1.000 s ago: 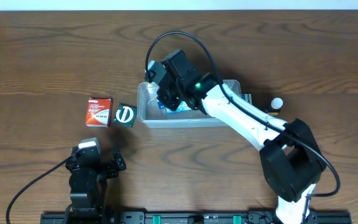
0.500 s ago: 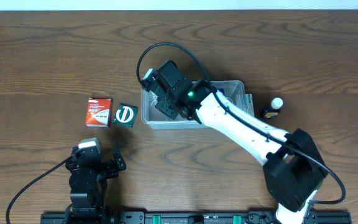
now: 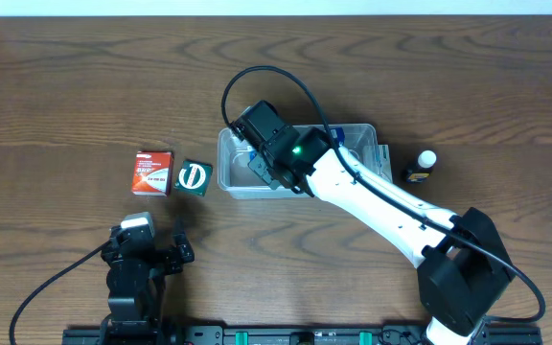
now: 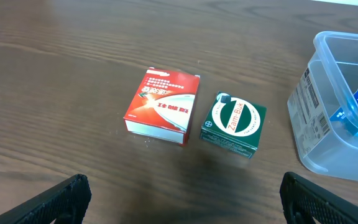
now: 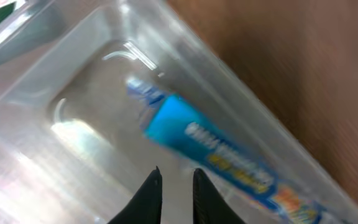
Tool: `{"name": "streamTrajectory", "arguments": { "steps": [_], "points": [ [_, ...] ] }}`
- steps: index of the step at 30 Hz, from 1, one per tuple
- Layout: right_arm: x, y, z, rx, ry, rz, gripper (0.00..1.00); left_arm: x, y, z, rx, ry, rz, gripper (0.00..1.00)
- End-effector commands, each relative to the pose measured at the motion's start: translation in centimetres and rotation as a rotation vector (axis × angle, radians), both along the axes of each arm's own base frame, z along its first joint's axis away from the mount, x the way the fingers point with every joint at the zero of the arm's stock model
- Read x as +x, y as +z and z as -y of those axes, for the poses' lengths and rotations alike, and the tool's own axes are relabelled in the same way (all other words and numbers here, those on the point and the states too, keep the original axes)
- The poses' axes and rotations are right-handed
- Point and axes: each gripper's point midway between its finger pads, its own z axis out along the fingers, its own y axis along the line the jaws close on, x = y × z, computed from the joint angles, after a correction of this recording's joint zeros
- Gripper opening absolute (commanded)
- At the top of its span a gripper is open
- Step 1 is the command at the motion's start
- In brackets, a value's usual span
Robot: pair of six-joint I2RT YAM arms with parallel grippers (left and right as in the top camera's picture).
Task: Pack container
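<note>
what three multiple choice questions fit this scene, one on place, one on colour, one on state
1. Where is the blue tube? A in the container B on bare wood C held aloft
2. What colour is the box nearest the container? A green B yellow C white
3. How is the left gripper? A shut on a carton B open, empty C shut on a bottle
Answers: A, it lies on the clear floor; A, green top, white ring; B, fingers wide apart, nothing between.
</note>
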Motion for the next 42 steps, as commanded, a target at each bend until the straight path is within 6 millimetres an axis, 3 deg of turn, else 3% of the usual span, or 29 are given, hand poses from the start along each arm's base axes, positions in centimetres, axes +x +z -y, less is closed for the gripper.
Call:
{"name": "streamTrajectory", "arguments": {
  "steps": [1, 9, 13, 18, 27, 33, 37, 42],
  "points": [
    [2.4, 2.2, 1.9, -0.016, -0.121, 0.125, 0.21, 0.0, -0.2, -0.1, 0.009, 0.003, -0.003, 0.98],
    [6.0, 2.2, 5.6, 0.098, -0.266, 0.088, 0.21, 0.0, -0.2, -0.1, 0.009, 0.003, -0.003, 0.98],
    [5.5, 1.1, 5.5, 0.192, -0.235, -0.04, 0.18, 0.0, -0.2, -0.1, 0.009, 0.003, -0.003, 0.98],
    [4.0, -0.4, 6.4, 0.157, -0.238, -0.116, 0.17, 0.0, -0.2, -0.1, 0.009, 0.003, -0.003, 0.98],
    [-1.9, -1.9, 4.9, 0.046, -0.147, -0.262, 0.13, 0.0, -0.2, -0.1, 0.009, 0.003, -0.003, 0.98],
    [-1.3, 0.3, 3.7, 0.028, -0.128, -0.119, 0.18, 0.0, -0.2, -0.1, 0.009, 0.003, -0.003, 0.98],
    [-1.2, 1.5, 1.0, 0.168, -0.071, -0.133, 0.21, 0.0, -0.2, -0.1, 0.009, 0.003, -0.003, 0.98],
    [-1.0, 1.4, -1.7, 0.283, -0.029, -0.165, 0.24, 0.0, -0.2, -0.1, 0.009, 0.003, -0.003, 0.98]
  ]
}}
